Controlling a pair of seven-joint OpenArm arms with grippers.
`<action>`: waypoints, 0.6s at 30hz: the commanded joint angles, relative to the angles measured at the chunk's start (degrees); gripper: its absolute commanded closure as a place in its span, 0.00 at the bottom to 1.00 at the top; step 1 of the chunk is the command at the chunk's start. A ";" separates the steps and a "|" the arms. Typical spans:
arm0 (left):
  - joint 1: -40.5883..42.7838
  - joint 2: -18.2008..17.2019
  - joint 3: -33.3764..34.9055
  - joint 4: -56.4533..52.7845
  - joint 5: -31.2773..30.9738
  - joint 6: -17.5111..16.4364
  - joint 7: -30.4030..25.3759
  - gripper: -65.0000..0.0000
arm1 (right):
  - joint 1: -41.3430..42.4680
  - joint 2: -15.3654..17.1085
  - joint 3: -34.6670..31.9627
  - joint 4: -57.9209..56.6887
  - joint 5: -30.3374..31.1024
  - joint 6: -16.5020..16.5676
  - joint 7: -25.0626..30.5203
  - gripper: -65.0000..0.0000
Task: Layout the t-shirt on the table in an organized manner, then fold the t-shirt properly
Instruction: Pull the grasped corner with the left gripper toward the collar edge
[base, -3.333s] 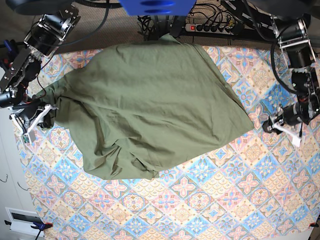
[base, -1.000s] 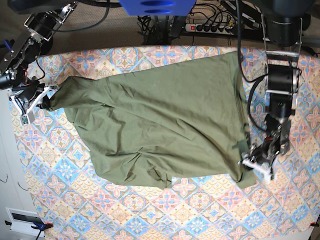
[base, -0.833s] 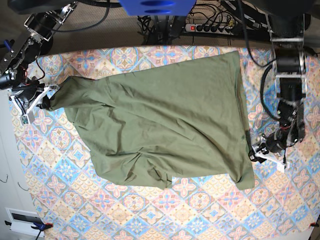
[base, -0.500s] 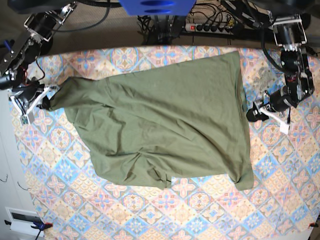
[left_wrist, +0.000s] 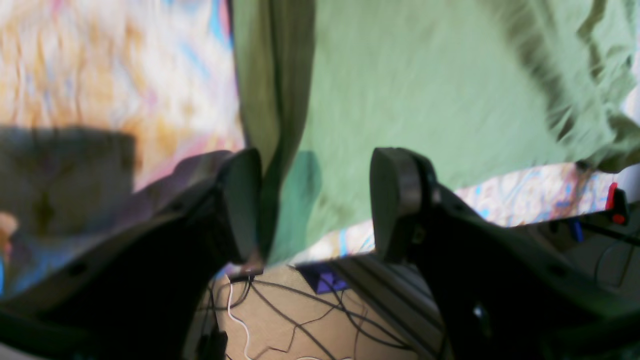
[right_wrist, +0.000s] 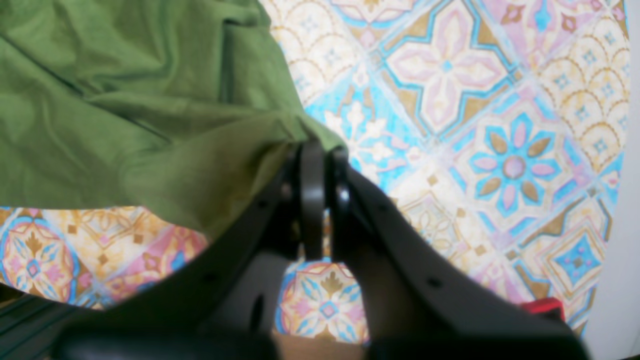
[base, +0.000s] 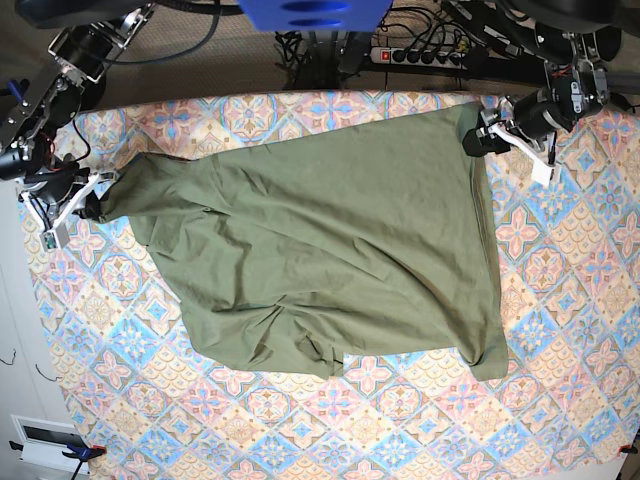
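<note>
The t-shirt (base: 320, 260) lies spread on the table (base: 560, 400), olive green, mostly flat but skewed: one corner pulled out to the left, a straight edge down the right side, and bunched wrinkles along the near hem left of centre. It covers the middle and far part of the patterned cloth; the near part of the table is bare. Right gripper (base: 88, 200), at the left edge in the base view, has its jaws pinched together on the shirt's left corner; the wrist view shows fabric clamped between the fingers (right_wrist: 312, 200). Left gripper (base: 478, 138) sits at the shirt's far right corner, jaws spread wide, fabric edge in the gap, one pad (left_wrist: 242, 205) beside the fold, nothing clamped.
</note>
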 joint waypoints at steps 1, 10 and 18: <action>0.02 0.20 -0.27 0.69 -0.76 -0.30 -0.37 0.47 | 0.74 1.23 0.25 0.81 0.77 0.14 1.04 1.00; 0.19 3.01 7.46 0.69 6.53 -0.30 -0.73 0.47 | 0.65 1.23 0.34 0.81 0.77 0.14 1.04 1.00; -0.42 7.06 8.08 0.60 12.95 -0.38 -0.73 0.67 | 0.65 1.23 0.42 0.81 0.77 0.14 1.04 1.00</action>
